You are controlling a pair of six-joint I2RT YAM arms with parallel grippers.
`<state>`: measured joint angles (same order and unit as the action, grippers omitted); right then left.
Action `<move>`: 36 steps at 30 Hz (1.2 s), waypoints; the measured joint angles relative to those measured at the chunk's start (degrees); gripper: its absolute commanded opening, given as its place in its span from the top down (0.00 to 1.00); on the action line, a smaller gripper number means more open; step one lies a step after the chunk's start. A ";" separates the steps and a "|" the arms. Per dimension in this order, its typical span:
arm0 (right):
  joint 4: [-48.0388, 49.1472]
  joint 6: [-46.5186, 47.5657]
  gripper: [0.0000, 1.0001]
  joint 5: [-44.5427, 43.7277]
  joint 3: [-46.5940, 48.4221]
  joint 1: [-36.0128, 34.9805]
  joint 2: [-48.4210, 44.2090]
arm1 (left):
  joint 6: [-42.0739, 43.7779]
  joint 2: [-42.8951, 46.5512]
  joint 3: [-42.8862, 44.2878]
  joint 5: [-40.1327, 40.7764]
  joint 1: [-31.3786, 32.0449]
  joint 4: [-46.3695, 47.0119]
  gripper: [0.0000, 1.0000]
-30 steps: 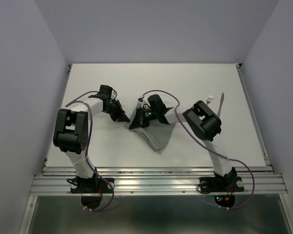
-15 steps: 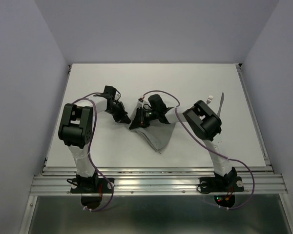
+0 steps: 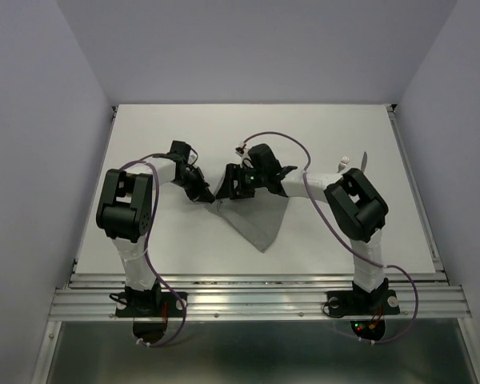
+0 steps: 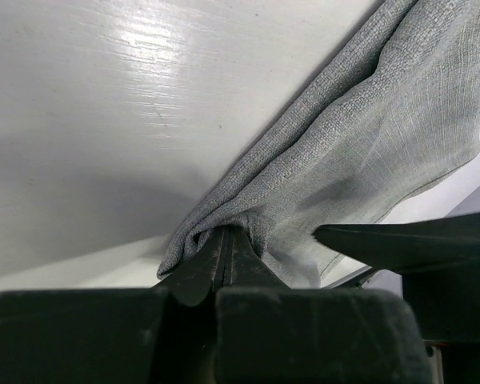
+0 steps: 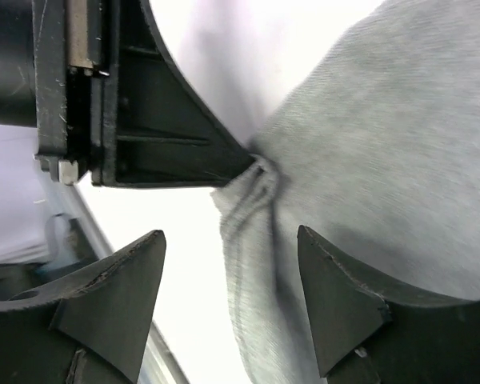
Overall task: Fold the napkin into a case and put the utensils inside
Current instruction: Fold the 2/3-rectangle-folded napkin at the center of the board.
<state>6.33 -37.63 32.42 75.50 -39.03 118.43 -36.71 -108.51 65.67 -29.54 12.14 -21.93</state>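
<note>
White table (image 3: 184,248); aluminium rail (image 3: 256,300); pale walls (image 3: 256,48).

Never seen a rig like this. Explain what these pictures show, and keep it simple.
These are two robot arms bolted at the near edge of a white table. The wide picture looks down from above and behind them. The two close-ups come from a camera on each wrist. A grey napkin lies rumpled on the table. The left end effector, a two-finger clamp, is shut on a bunched corner of it. The right end effector stands open close to the cloth, gripping nothing. A slim item past the right arm is too small to identify.
</note>
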 measured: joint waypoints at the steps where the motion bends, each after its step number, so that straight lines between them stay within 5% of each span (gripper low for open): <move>1: -1.99 1.49 0.28 -2.10 -0.04 0.02 -1.22 | -0.02 0.00 0.00 0.02 0.00 -0.02 1.00; 6: -10.19 10.49 0.27 -13.66 -0.96 -2.08 -7.15 | 0.00 0.00 0.00 0.02 -0.02 -0.07 1.00; 12: -14.78 21.33 0.27 -31.54 -5.57 -13.35 -15.82 | 0.04 0.00 0.00 -0.02 -0.02 -0.09 1.00; 21: -16.20 28.79 0.32 -48.22 -7.19 -23.76 -15.54 | 0.09 -0.04 0.00 -0.15 -0.07 -0.09 1.00; 30: -16.39 31.43 0.51 -60.39 -8.09 -26.77 -9.99 | 0.15 -0.07 0.00 -0.28 -0.15 -0.09 1.00; 36: -15.96 31.50 0.78 -64.26 -8.74 -27.45 -9.40 | 0.22 -0.09 0.00 -0.35 -0.15 -0.09 1.00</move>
<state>-9.63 -6.13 -31.83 66.76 -66.48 109.03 -36.49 -108.60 65.67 -29.89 11.99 -22.02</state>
